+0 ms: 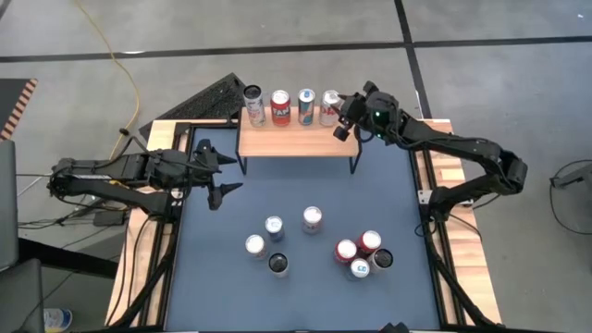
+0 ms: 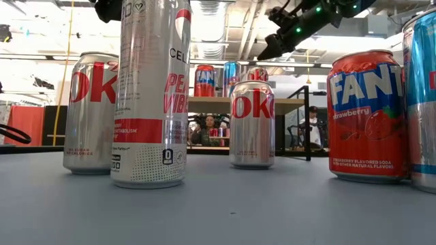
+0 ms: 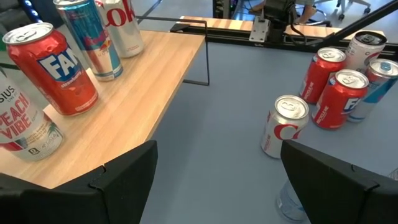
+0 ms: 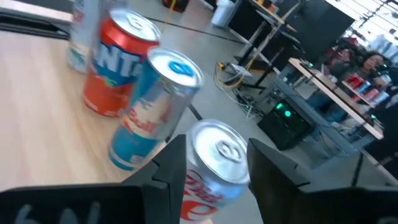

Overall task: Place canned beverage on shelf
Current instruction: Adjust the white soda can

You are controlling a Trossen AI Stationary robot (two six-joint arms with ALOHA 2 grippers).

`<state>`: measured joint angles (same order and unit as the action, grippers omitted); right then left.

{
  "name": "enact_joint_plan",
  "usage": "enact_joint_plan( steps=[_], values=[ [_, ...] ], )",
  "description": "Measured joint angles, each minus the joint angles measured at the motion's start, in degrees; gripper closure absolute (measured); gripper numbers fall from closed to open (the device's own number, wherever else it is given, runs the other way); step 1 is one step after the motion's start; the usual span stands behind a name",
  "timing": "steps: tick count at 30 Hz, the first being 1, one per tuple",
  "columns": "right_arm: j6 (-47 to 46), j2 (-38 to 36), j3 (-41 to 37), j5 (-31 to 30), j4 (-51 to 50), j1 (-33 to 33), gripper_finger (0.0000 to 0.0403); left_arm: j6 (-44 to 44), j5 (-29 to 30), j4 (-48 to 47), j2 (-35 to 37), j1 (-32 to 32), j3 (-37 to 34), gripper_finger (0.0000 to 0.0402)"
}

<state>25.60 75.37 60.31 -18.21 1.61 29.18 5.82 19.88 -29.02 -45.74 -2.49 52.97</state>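
The shelf (image 1: 296, 141), a light-wood top on thin black legs, stands at the table's far edge. A silver Celsius can (image 1: 254, 104), a red Fanta can (image 1: 280, 106) and a blue Red Bull can (image 1: 306, 106) stand on it. At its right end is a silver Diet Coke can (image 1: 330, 108). My right gripper (image 1: 342, 117) is at that can, its fingers just short of it (image 4: 217, 158). My left gripper (image 1: 227, 174) is open and empty over the table's left side, near the shelf's left end. My right gripper is opening near the Diet Coke can's upper wall (image 4: 198, 186) just below its top rim. The fingers come from the table's right side, slanting down. The can stands upright in line with the others; its base is clear of the fingers.
Several cans stand on the blue mat: three silver and one dark near the middle (image 1: 274, 227), and a cluster of red, dark and blue ones (image 1: 361, 254) to the right. The wooden table rim (image 1: 458, 231) frames the mat. A person (image 2: 208, 126) sits in the room behind.
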Motion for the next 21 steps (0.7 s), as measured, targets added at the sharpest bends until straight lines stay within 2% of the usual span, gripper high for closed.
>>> enact_joint_plan(
  steps=[3,11,15,21],
  values=[
    [-2.14,0.00,0.00,0.06,-0.36,0.82,0.0201,-0.02,0.00,0.00,0.00,-0.01,-0.02,0.0069],
    [-8.42,0.00,0.00,0.04,-1.34,2.00,0.0085,-0.26,0.02,0.00,0.01,-0.01,-0.01,0.0069],
    [-11.21,0.77,0.00,0.01,-1.60,2.12,0.0063,-0.26,0.02,0.00,0.00,-0.01,0.00,0.0069],
    [-13.84,4.70,-0.04,0.89,-2.14,3.27,0.0063,-0.25,0.28,0.00,0.01,-0.01,0.00,0.0069]
  ],
)
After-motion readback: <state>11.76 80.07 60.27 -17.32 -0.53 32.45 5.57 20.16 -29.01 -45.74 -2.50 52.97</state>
